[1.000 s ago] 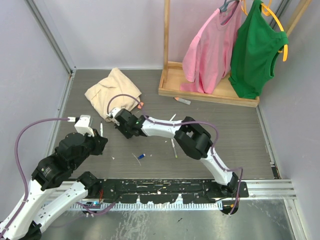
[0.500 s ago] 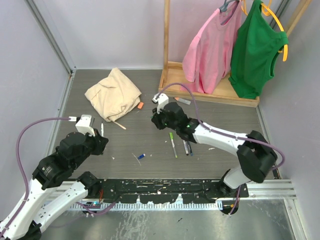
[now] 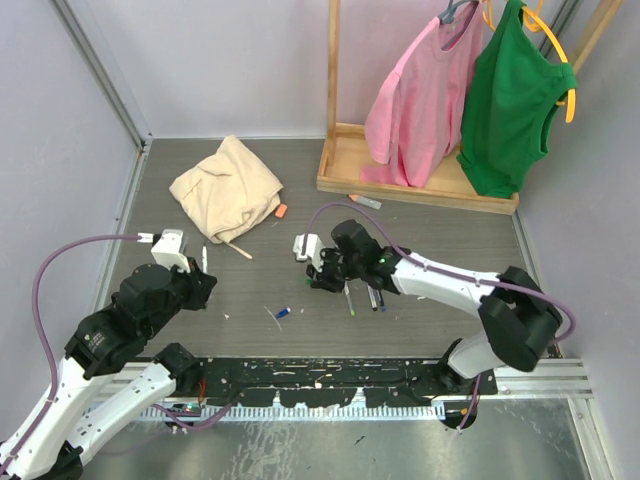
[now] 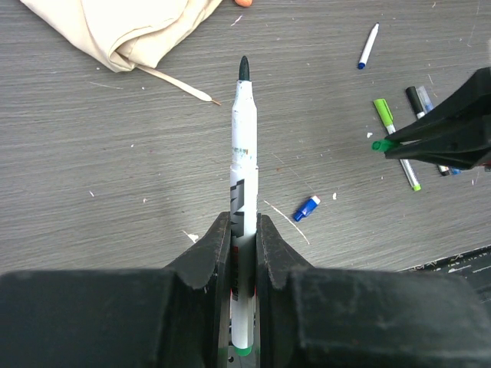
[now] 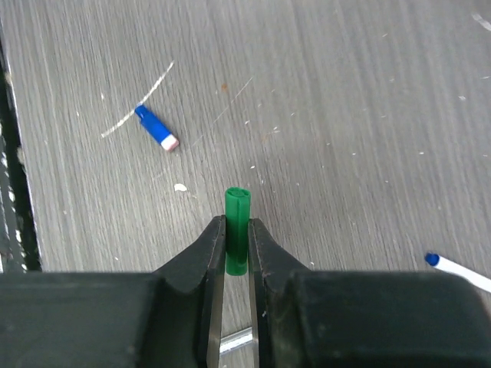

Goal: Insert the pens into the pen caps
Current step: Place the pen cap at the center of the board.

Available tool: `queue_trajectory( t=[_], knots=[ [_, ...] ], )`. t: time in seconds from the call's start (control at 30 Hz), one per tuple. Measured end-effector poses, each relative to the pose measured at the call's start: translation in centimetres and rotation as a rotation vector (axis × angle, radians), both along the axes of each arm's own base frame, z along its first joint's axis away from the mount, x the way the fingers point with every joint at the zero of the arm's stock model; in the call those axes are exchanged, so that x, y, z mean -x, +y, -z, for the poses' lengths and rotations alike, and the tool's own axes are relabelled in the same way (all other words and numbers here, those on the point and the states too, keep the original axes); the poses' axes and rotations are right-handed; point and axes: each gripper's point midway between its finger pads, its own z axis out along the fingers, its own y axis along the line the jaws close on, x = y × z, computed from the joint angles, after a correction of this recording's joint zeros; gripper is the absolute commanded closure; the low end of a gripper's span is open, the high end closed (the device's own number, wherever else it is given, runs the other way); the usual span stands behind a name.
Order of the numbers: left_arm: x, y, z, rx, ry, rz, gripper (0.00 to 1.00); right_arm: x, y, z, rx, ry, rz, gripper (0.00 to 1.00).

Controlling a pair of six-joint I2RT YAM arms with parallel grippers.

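My left gripper (image 4: 244, 224) is closed on a white marker pen with a dark pointed tip (image 4: 244, 130). Both fingers press the barrel, and the pen points straight forward out of the jaws, above the grey wood-grain table (image 4: 115, 176). There is black print on the barrel, just ahead of the fingertips, but it is too broken for me to read any letters or a brand. The rear end of the pen, behind the fingers, shows a green ring.

My right gripper (image 5: 236, 234) is clamped on a short green plastic cap (image 5: 237, 205). The cap sticks out forward past the fingertips, with its round rim facing away from the wrist. In the left wrist view this gripper stands ahead and to the right of the left one, well apart from it.

Ahead and to the left of the right gripper, a small blue cap with a white end (image 5: 156, 127) lies on the table. Just beside the right gripper lie a light green pen (image 4: 386, 116) and a dark-ended pen (image 4: 415, 98), partly hidden behind the fingers. Farther ahead of the left gripper, to the right, lies a thin white pen with a blue tip (image 4: 368, 47). Ahead and to its left is a crumpled beige cloth (image 4: 115, 27), with a thin tan stick (image 4: 178, 84) at its edge.
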Motion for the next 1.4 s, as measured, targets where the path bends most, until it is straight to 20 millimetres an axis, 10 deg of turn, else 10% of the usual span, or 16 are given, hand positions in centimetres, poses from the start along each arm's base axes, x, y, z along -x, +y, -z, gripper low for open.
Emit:
queue_trajectory(
  t=[0.3, 0.63, 1.07, 1.4],
  knots=[
    [0.0, 0.0, 0.1, -0.002, 0.003, 0.0, 1.0, 2.2, -0.8, 5.9, 0.253, 0.036, -0.237, 0.89],
    [0.0, 0.0, 0.2, -0.002, 0.003, 0.0, 1.0, 3.6, 0.6, 7.9, 0.363, 0.055, -0.404, 0.71],
    [0.0, 0.0, 0.2, -0.002, 0.003, -0.001, 1.0, 3.4, 1.5, 4.5, 0.279, 0.011, -0.347, 0.61],
    [0.0, 0.0, 0.2, -0.003, 0.004, 0.0, 1.0, 2.3, 1.4, 1.9, -0.057, 0.232, 0.293, 0.59]
  ],
)
